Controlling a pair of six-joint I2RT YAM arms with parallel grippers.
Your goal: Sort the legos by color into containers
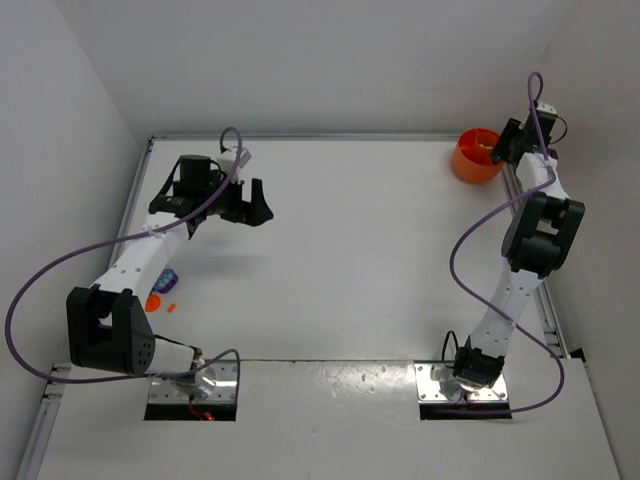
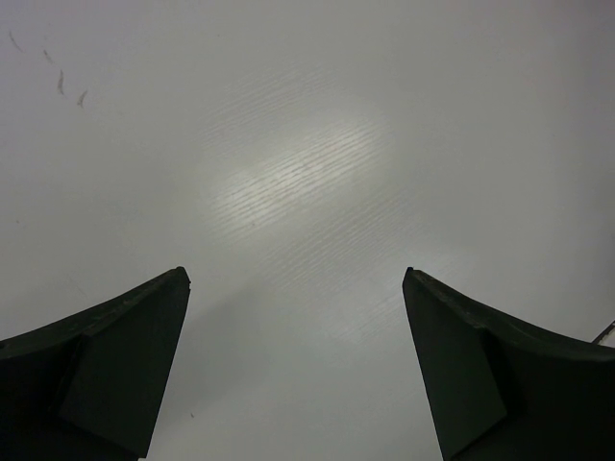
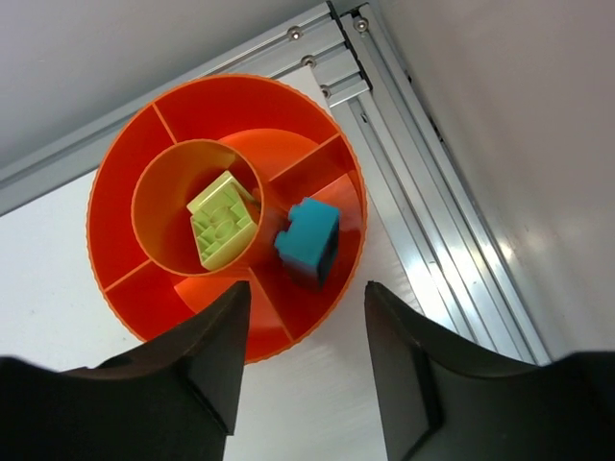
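At the far right corner of the worktop [image 1: 360,260], a cyan lego [image 3: 309,240] is seen in an outer compartment of the orange tub [image 3: 115,211] beneath the right gripper [image 3: 303,293], jaws parted and empty, the left gripper [image 2: 296,279] spread wide; light, stiff and slick, it is judged best pinched across flat sides.

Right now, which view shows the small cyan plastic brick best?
Right wrist: the small cyan plastic brick shows close, at the outer ring of the round orange tub. Top external shows only the tub; left wrist, neither.
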